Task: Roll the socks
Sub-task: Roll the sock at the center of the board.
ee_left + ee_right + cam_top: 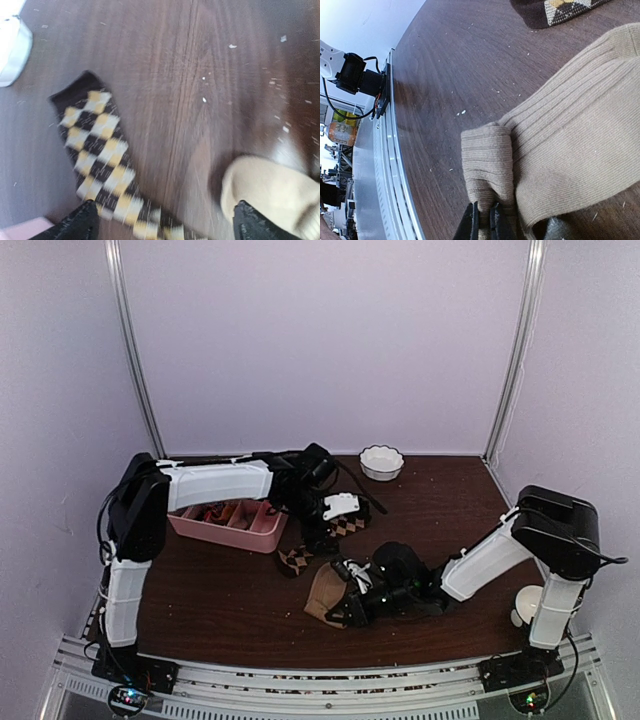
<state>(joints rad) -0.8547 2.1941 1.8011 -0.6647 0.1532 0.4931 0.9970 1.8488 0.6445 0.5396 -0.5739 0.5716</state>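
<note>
On the table (220, 590) lie one argyle sock (97, 145), one tan sock (570, 125).

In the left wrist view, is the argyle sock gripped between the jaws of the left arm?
No, the argyle sock lies flat on the table, and the left gripper has its jaws wide open.

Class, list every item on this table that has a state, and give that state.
argyle sock: flat, unrolled.
tan sock: one end rolled over, rest flat.
left pincer: open, empty, above the argyle sock.
right pincer: shut on the tan sock's rolled end.
pink tray: upright, holding small items.
white bowl: upright.
</note>
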